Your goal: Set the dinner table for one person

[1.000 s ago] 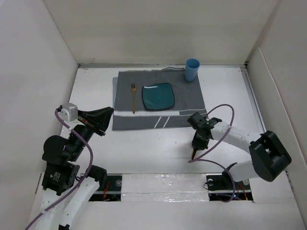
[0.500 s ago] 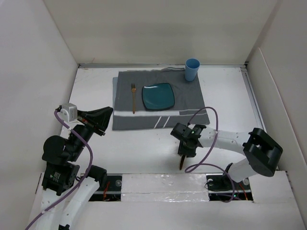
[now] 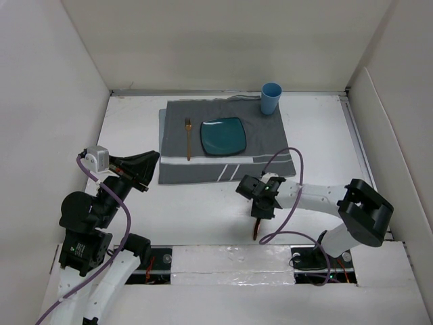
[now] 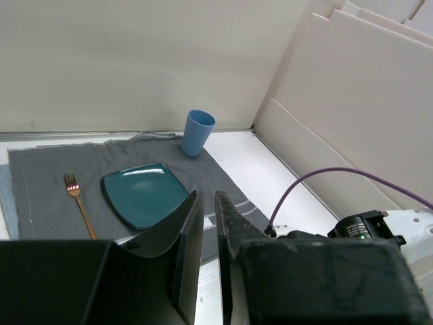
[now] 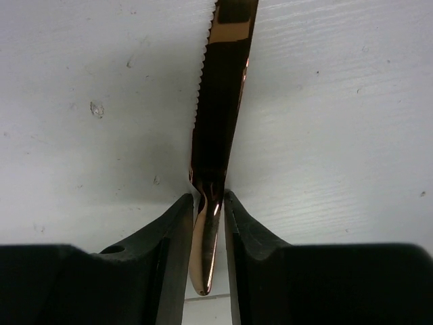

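The table (image 3: 203, 210) filled the whole workspace, with mat (image 3: 270, 145), plate (image 3: 222, 137), fork (image 3: 188, 139) and cup (image 3: 270, 99) already set. Right gripper (image 5: 204, 213) was closing around the knife's handle; I'd keep it level and land it right of the plate. Left gripper (image 4: 203, 233) sat nearly closed, holding nothing.

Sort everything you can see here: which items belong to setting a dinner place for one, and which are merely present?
Part of the job: dinner table, placemat, plate, fork, blue cup, knife between the right gripper's fingers.

Merely present: purple cables, white enclosure walls, idle left gripper.
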{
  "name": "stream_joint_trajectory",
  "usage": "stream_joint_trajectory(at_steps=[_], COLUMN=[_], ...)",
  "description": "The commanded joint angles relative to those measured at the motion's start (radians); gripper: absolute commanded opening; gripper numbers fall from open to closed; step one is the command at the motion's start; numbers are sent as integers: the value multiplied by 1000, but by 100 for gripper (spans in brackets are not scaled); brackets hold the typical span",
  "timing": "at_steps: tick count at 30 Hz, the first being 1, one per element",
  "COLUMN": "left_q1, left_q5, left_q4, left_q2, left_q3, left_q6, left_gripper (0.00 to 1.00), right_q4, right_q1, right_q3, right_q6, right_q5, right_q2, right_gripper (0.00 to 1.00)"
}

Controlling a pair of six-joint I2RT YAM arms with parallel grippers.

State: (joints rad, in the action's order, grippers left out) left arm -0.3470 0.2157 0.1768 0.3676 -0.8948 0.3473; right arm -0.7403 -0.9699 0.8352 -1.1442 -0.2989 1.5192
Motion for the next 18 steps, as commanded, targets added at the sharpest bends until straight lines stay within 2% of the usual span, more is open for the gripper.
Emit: stream_joint_trajectory(at_steps=[1,5,10,11,18], left_q1=[-4,-4,-4,-4,-4], left_q5=[5,5,4,4,5], left_q4=[-40,-40,-42,-42,-42], left_q2=[-12,-10,-13,-10,-7], left_q3=[-16,-16,-16,-16,-13], left_q6=[-11,-11,-11,-11,-11], left_gripper=[10,11,11,11,10], right_q4=[31,7,-4,-4,-45], right_q1=[-26,-38,-62,-62,-82], right_q3=[-34,-25,-33,-38,-16], right_q6=[-48,-63,-89,-92,-88], right_q5=[-23,-32,-48,-49,-84], right_q2=[38,50,32,23,-19], right_gripper=[30,28,20,15,5])
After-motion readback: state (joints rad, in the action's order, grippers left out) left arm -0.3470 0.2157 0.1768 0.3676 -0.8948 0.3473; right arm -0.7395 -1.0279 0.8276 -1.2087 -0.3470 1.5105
